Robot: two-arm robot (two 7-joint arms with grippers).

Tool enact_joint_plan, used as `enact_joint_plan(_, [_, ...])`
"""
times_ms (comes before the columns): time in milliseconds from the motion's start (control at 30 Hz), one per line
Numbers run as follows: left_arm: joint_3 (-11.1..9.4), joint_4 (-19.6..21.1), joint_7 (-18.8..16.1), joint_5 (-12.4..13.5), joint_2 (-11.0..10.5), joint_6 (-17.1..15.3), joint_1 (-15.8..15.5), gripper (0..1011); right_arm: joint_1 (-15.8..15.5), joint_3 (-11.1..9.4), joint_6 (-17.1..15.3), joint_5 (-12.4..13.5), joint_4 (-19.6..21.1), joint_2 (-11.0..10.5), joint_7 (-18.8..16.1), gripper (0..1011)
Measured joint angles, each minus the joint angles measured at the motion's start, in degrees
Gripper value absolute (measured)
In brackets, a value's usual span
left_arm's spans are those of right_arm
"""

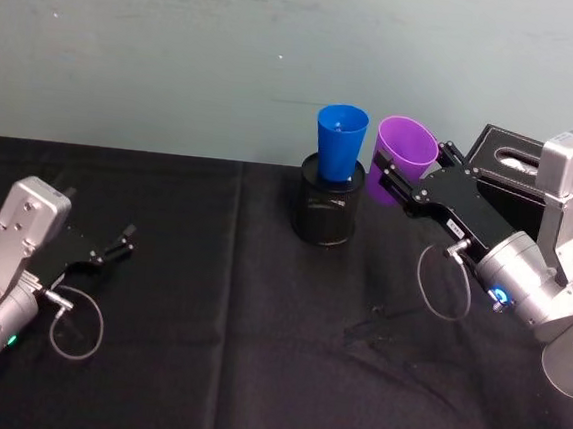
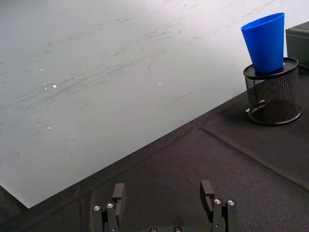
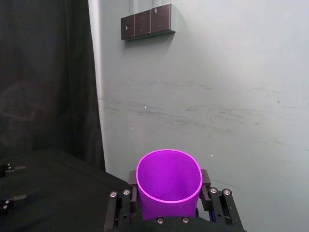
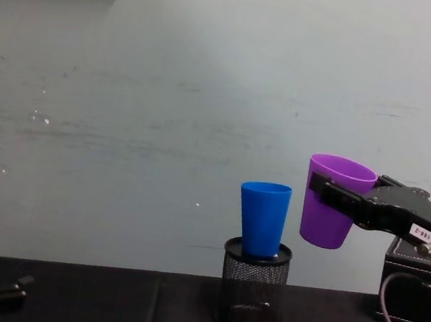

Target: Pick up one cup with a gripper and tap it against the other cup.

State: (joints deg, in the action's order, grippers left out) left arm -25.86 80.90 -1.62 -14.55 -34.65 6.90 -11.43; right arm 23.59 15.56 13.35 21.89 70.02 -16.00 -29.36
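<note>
Nearest, on the robot's left: left gripper [image 2: 161, 192] parked low over the black-clothed table [image 1: 234, 351], well apart from both cups. Its jaws stand spread, nothing between them.

Right side: the right arm reaches forward and inward from the right edge, blue ring light lit, with a grey cable [image 1: 443, 283] looping under it. The right gripper [image 1: 388, 175] is clenched on the purple cup [image 4: 331, 202]. In the right wrist view one finger presses on each side of the cup wall, below the rim.

Purple cup: held in the air, well clear of the table, mouth up, leaning slightly. Its rim sits higher than the blue cup's rim in the chest view.

Blue cup [image 1: 340, 139]: upright, base standing on the flat closed top of the black mesh holder [image 4: 253, 295], which stands on the table near the back edge, about centre.

Relation of the cups: purple just beside blue, on the robot's right of it. A narrow gap shows between them in the head and chest views, so they are not touching.

Farther right, behind the right arm: a black box [image 1: 503, 153] on the table.

Behind everything: a pale scuffed wall [image 4: 165, 123].
</note>
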Motion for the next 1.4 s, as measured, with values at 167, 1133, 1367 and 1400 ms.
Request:
enact_joint_plan(167, [0.00,0.00,0.00,0.00,0.00,0.00,0.00,1011,0.10,0.03,0.05,-0.03,-0.12,0.06,-0.03,731])
enact_joint_plan(1133, [0.00,0.00,0.00,0.01,0.00,0.00,0.00,1011,-7.25,-0.80,-5.46,3.53,8.63,-5.27,0.84,731])
enact_joint_plan(1367, [0.00,0.00,0.00,0.01,0.00,0.00,0.00,1012,-11.35,-1.24,-6.52,5.03,12.67,-7.78,0.52,731])
enact_joint_plan(1400, [0.00,0.00,0.00,0.00,0.00,0.01,0.00,1011,-12.12,-1.34,-6.63,5.35,13.26,-8.28,0.44,731])
